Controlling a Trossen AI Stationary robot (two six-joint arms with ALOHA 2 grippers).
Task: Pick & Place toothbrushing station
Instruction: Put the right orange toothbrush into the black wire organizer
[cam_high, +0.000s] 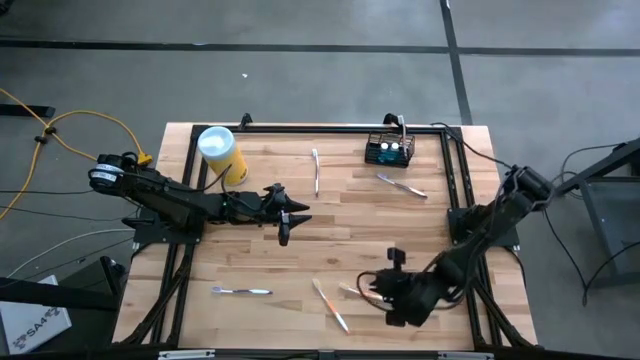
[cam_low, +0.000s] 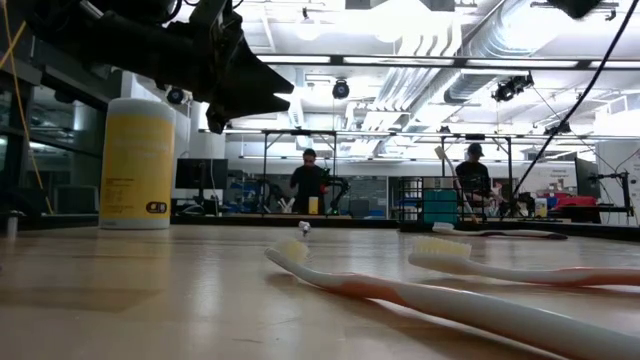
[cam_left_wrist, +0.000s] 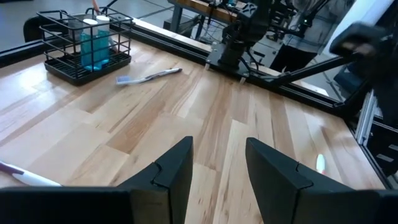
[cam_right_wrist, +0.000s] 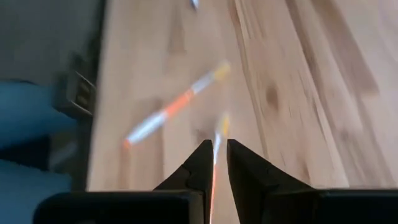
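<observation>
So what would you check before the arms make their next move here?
1. Left pincer open, empty, above the mid table: ok.
2. Right pincer closed but empty, above the orange toothbrushes near the front edge: not ok, though the view is blurred.
3. Wire basket upright at the far edge: ok.
4. Free slot in the basket: cannot tell; a blue item already stands inside.
5. Way to the basket clear: not ok at table level, since a grey toothbrush lies just in front; carrying high would probably pass over it.
6. Yellow canister out of the way: ok, far left.
</observation>
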